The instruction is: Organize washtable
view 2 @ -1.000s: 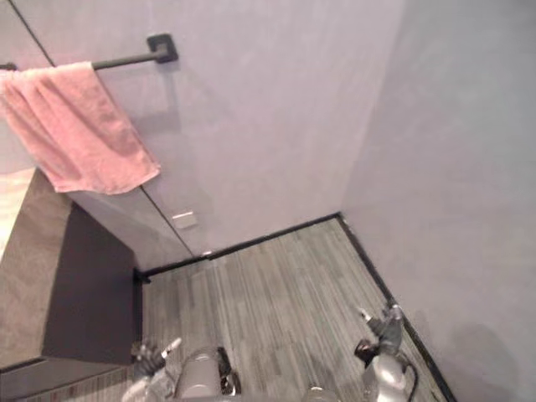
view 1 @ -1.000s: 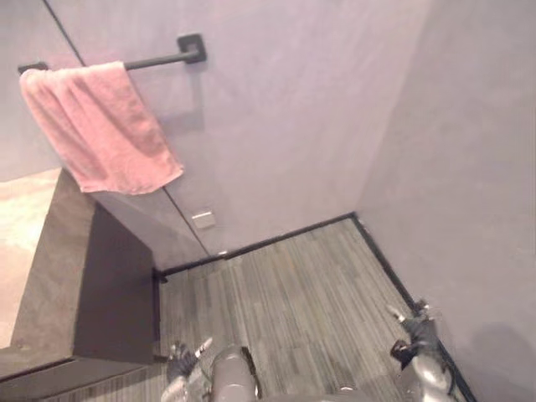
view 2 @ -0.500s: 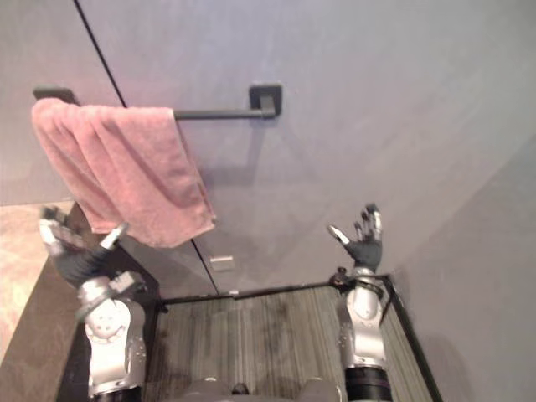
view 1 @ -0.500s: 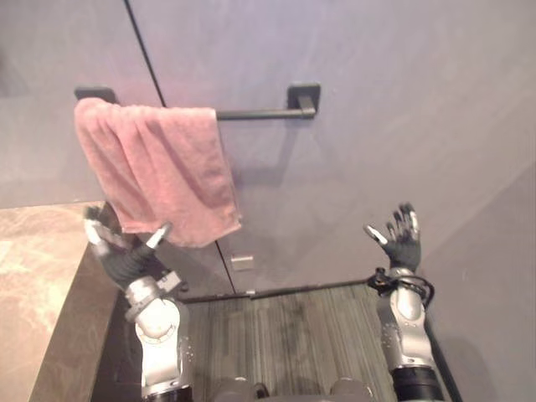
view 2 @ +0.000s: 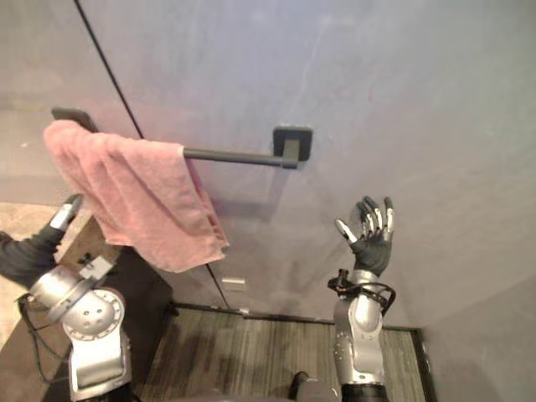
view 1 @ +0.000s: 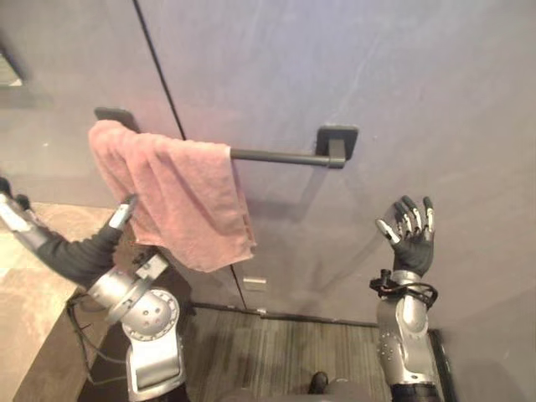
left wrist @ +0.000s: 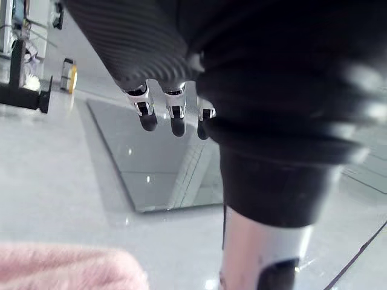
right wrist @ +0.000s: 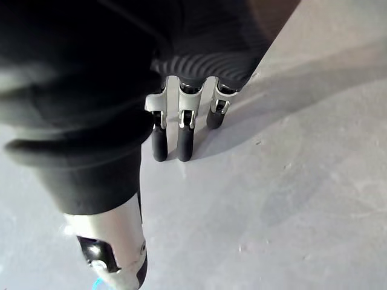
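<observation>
Up come both arms from floor level: my left hand (view 1: 67, 251), fingers loose, just beside the soft pink terry towel (view 1: 180, 197) draped over the dark wall rail (view 1: 276, 156); right hand (view 1: 412, 243) spread, well apart. Light and floppy, I reckon, so pinch its hanging edge.

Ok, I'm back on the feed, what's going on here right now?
The robot faces a wall where a pink towel hangs over the left end of a dark towel bar. Both arms are up. The left robot hand is open beside the towel's lower edge, by the brown counter; I can't tell if its thumb touches the cloth. The right robot hand is open in the air, holding nothing.
</observation>
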